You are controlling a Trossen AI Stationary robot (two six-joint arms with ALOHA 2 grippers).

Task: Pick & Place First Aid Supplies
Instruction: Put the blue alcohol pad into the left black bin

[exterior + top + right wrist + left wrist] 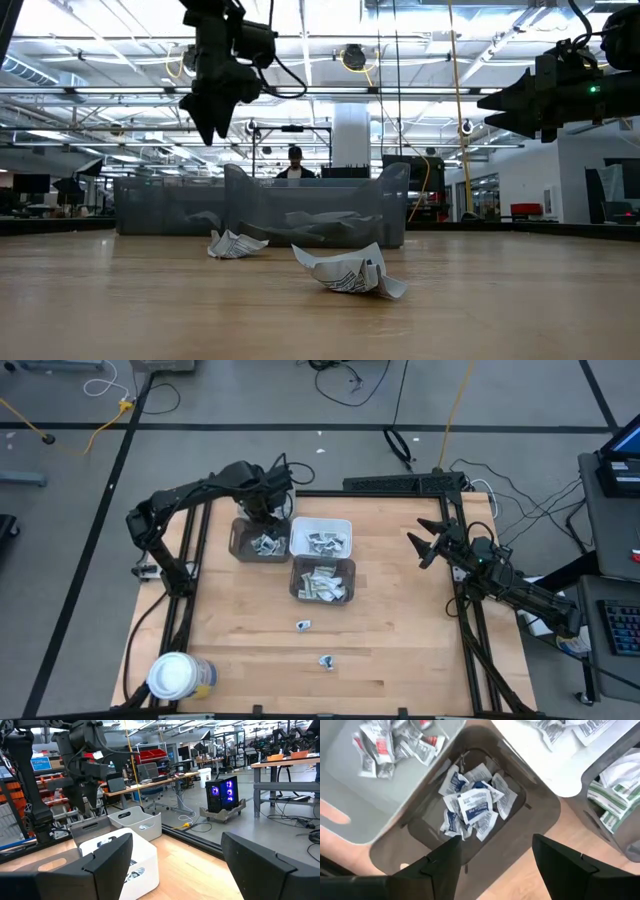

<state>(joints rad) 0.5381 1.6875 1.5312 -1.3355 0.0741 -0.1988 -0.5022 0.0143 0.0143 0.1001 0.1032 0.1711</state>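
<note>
Four bins are seen clustered at mid-table: a grey bin (259, 541) on the left, a white bin (321, 537) just beside it, a second grey bin (322, 581) touching the white one on the near side, and another bin behind the left grey one. All four are already stocked with first aid supplies; in the left wrist view a heap of blue-printed packets (472, 807) is noted in the grey bin directly below the camera, red-printed ones in a bin alongside, and green-striped strips (615, 800) in another. The left gripper (262, 500) is held above the left grey bin, its fingers apart and nothing seen between them, so a drop is judged to be just completed. The right gripper (428, 544) is parked well apart from the bins over the right side of the table, jaws spread wide and empty. Two packets are left loose on the bare wood nearer the front edge: one (304, 625) just short of the bins, another (326, 661) further toward the edge. A white-lidded jar (176, 676) stands at the front left corner, untouched. Sorting is judged mostly done, with those two strays outstanding.
</note>
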